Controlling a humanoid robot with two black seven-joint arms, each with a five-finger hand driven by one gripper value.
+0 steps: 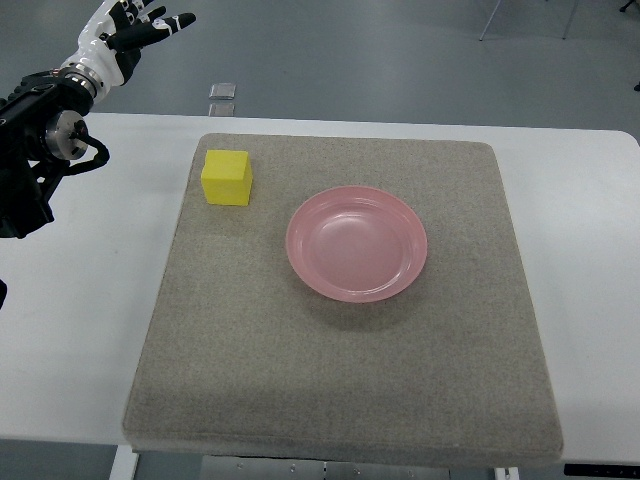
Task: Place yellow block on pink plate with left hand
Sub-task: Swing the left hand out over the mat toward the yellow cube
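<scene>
At the far left edge of the view, the robot's dark left arm (pixel 35 150) comes in over the left side of the white table (pixel 90 300). It reaches up toward the far left corner, and its wrist passes beyond the table's far edge. The left hand (pixel 135 30) hangs there above the floor, past the table, with its black and white fingers (pixel 175 20) spread and relaxed, holding nothing. It is well apart from every object on the table.

A grey felt mat (pixel 340 380) covers most of the tabletop. The yellow block (pixel 227 177) sits near the mat's far left corner, resting flat and upright on the felt. It is free of any contact with the hand and clearly apart from the plate.

To its right, about the middle of the mat and slightly toward the far edge, lies the pink plate (pixel 357 243), shallow and round, with nothing in it.

Beyond the table's far edge, on the grey floor, a small pale square object (pixel 222 91) shows; what it is cannot be told.
</scene>
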